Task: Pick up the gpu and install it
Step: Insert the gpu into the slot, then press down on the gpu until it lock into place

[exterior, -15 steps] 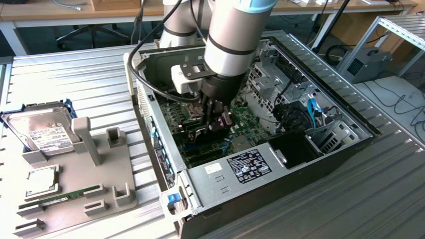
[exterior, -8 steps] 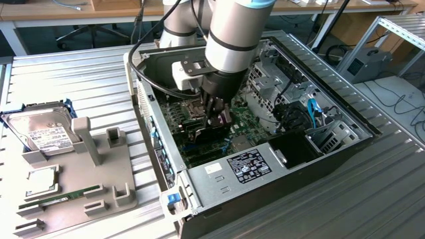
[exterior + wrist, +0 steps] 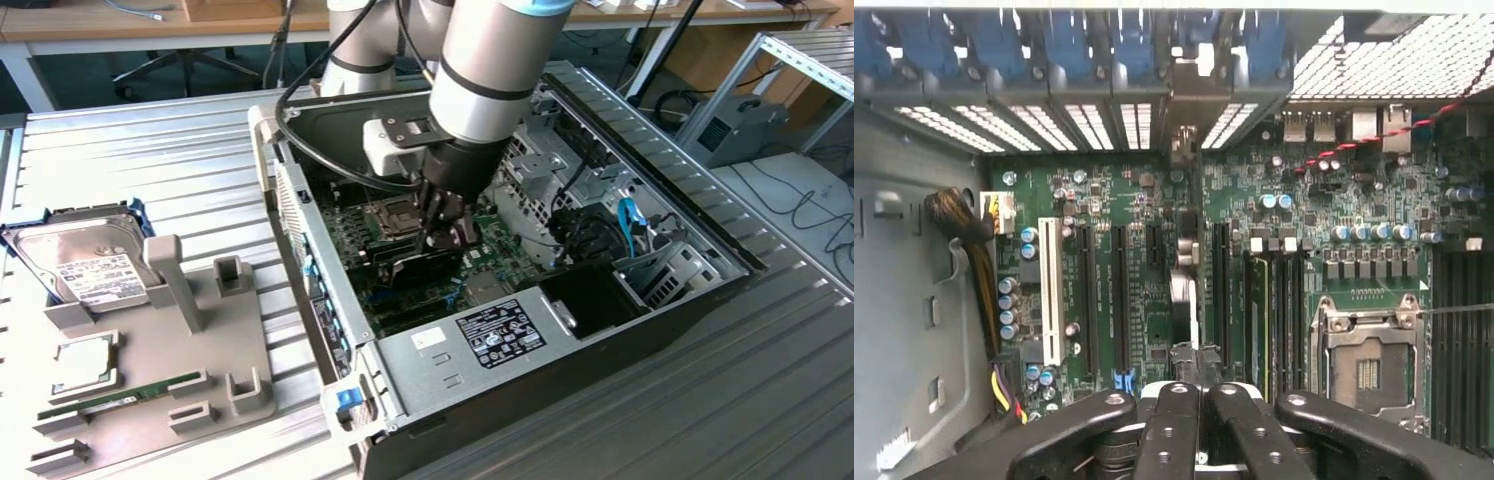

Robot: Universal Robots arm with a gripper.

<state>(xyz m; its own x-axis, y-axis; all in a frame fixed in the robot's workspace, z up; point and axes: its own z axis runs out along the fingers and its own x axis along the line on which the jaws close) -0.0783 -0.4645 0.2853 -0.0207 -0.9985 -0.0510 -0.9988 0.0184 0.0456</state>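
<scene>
Jaws closed on the gpu's (image 3: 430,262) top edge by the gripper (image 3: 447,232), card held upright on edge inside the open computer case (image 3: 627,180), lined up over a motherboard (image 3: 1144,290) expansion slot, apparently for seating.

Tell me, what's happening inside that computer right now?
Claw shut on thin black expansion card, edge-on over green motherboard slots. Open black computer case. Nothing in the way.

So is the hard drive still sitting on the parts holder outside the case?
Yes: in the exterior view the hard drive sits on the grey parts holder, outside the computer case.
</scene>
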